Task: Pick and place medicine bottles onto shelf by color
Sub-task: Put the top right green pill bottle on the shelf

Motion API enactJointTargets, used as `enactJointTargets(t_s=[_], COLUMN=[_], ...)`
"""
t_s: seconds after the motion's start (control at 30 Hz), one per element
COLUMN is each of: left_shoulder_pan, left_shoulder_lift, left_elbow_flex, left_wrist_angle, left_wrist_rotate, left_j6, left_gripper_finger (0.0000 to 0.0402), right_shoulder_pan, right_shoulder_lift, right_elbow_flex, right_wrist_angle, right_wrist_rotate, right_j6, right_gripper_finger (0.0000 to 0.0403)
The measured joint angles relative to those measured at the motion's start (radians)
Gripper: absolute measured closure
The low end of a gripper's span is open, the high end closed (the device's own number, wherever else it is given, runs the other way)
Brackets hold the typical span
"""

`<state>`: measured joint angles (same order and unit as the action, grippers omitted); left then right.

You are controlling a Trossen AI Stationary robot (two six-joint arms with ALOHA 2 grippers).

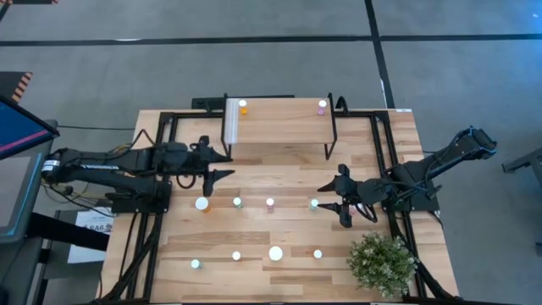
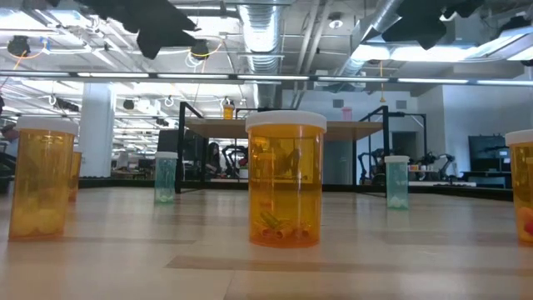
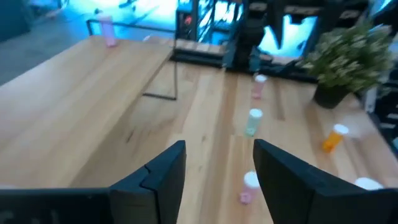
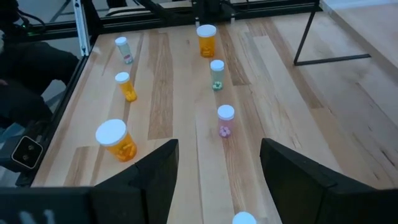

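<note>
The shelf [image 1: 279,119] stands at the table's far middle. An orange bottle [image 1: 243,107] stands on its top plank at the left end and a pink one [image 1: 322,107] at the right end. A row of medicine bottles stands mid-table: a large orange one [image 1: 201,203], a green one [image 1: 237,202], a pink one [image 1: 270,202] and a green one [image 1: 314,203]. Several more stand nearer the front, among them a large orange one [image 1: 275,252]. My left gripper [image 1: 224,165] hangs open and empty above the table, left of the shelf's front. My right gripper [image 1: 333,197] hangs open and empty by the right green bottle.
A bushy potted plant [image 1: 383,264] stands at the near right corner. Black frame rails [image 1: 385,161] run along the table's sides. The shelf's thin black legs [image 1: 330,140] stand on the table. Bare wood lies between the shelf and the bottle row.
</note>
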<state>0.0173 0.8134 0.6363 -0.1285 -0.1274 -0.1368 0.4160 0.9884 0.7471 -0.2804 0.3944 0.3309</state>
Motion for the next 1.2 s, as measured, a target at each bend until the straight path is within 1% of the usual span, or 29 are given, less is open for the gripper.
enactJointTargets(t_s=[0.17,0.3,0.5,0.7,1.0,1.07,1.13,1.2], left_shoulder_pan=[-0.042,-0.057,-0.061,-0.061,-0.061,-0.061,-0.061,-0.061], left_shoulder_lift=[-0.049,-0.055,-0.051,-0.051,-0.050,-0.049,-0.047,-0.047], left_elbow_flex=[-0.124,-0.178,-0.194,-0.194,-0.194,-0.194,-0.194,-0.195], left_wrist_angle=[0.190,0.269,0.278,0.280,0.278,0.278,0.287,0.272], left_wrist_rotate=[-0.048,-0.053,-0.090,-0.090,-0.087,-0.088,-0.087,-0.086], left_j6=[-0.005,-0.007,-0.008,-0.015,-0.036,-0.037,-0.037,-0.041], left_gripper_finger=[0.0230,0.0230,0.0230,0.0230,0.0230,0.0230,0.0230,0.0230], right_shoulder_pan=[0.000,0.000,0.000,-0.001,-0.008,-0.014,-0.015,-0.016], right_shoulder_lift=[0.000,0.000,0.000,0.002,0.061,0.082,0.081,0.093], right_elbow_flex=[0.000,0.000,0.000,0.000,-0.003,0.003,-0.003,0.002], right_wrist_angle=[0.015,0.054,0.081,0.080,0.082,0.113,0.090,0.107], right_wrist_rotate=[0.000,0.000,0.000,0.000,-0.002,-0.003,-0.004,-0.004], right_j6=[0.000,-0.019,-0.051,-0.053,-0.052,-0.052,-0.052,-0.052], right_gripper_finger=[0.0154,0.0154,0.0154,0.0154,0.0154,0.0154,0.0154,0.0154])
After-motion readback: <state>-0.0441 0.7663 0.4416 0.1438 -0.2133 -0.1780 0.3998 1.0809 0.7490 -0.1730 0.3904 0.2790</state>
